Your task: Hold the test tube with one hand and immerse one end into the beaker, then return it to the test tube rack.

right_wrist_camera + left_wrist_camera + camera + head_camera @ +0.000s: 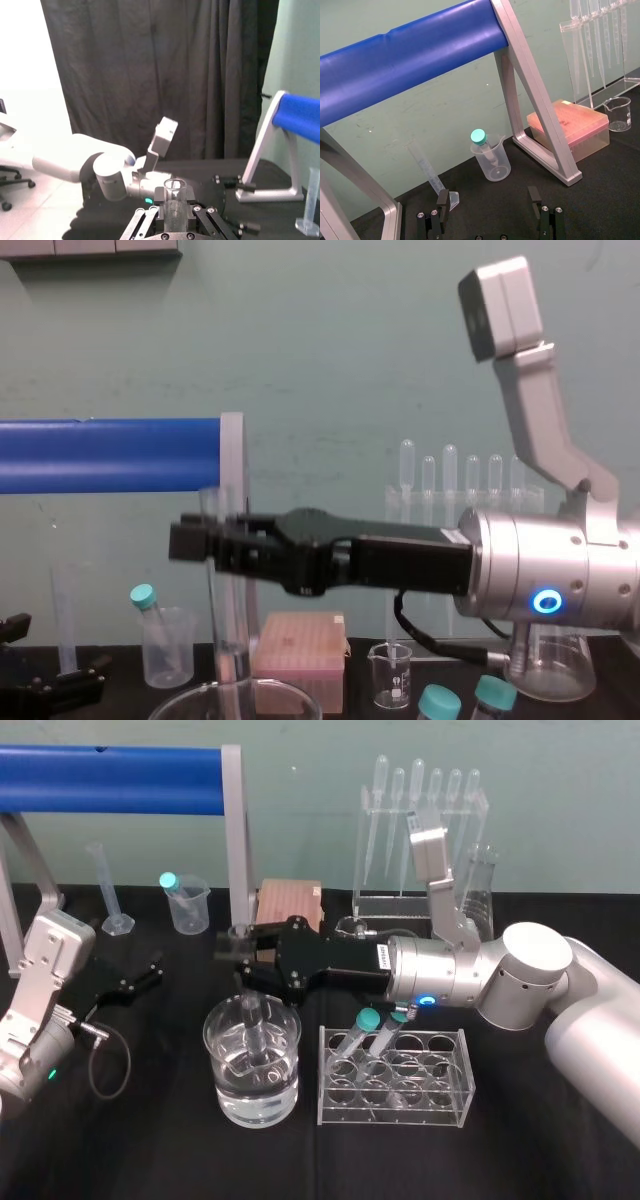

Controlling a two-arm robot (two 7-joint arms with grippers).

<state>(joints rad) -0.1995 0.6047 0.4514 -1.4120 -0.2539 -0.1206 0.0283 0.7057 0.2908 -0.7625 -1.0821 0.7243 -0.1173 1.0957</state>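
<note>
The test tube (248,1010) stands upright with its lower end inside the wide beaker (218,1025), which holds clear liquid. My right gripper (240,958) is shut on the tube just below its rim, directly above the beaker. In the right wrist view the tube's rim (174,185) sits between the fingers (158,207). From the chest the tube (215,590) hangs down from the right gripper (203,539) into the beaker's rim (185,700). The test tube rack (463,1072) stands right of the beaker with two teal-capped tubes in it. My left gripper (140,978) rests open at the left; its fingers (442,200) stand wide apart.
A blue bar on a grey frame (110,765) spans the back left. Beneath it are a graduated cylinder (110,890) and a plastic beaker (188,903) with a capped tube. A pink box (290,903), a small beaker (352,928) and a pipette stand (420,840) line the back.
</note>
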